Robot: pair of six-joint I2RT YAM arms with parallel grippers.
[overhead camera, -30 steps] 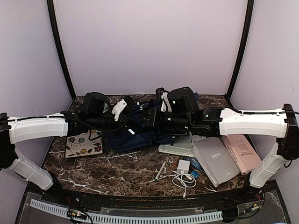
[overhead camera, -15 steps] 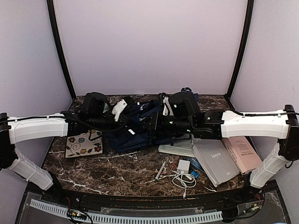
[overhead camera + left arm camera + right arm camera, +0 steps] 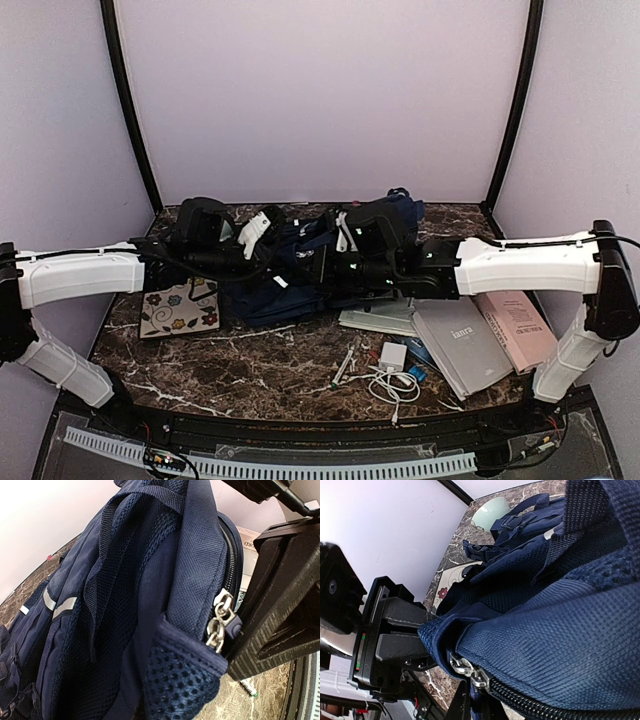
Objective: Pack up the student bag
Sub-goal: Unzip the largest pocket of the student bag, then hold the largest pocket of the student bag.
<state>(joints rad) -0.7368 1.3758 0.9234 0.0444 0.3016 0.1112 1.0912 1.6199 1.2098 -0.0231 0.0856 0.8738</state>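
Observation:
The student bag [image 3: 300, 285], navy blue with white trims, lies at the middle back of the table. It fills the left wrist view [image 3: 125, 605] and the right wrist view [image 3: 560, 630]. My left gripper [image 3: 283, 270] is shut on the mesh fabric corner [image 3: 185, 680] beside the main zipper's end; its fingers are hidden by the fabric. My right gripper [image 3: 480, 705] faces it from the right, shut on the zipper pull tab below two metal sliders [image 3: 467, 669], which also show in the left wrist view [image 3: 220, 622]. The zipper looks closed.
A floral pouch [image 3: 180, 305] lies left of the bag. Right of it are papers [image 3: 385, 318], a grey book [image 3: 462, 345] and a pink book [image 3: 515, 328]. A white charger with cable [image 3: 392, 365] and a pen [image 3: 343, 367] lie in front. A pale green bowl [image 3: 490, 512] stands behind.
My right gripper has closed on the zipper pull tab, hardly moving from its place, and the bag lies much as before. The left arm has stayed put.

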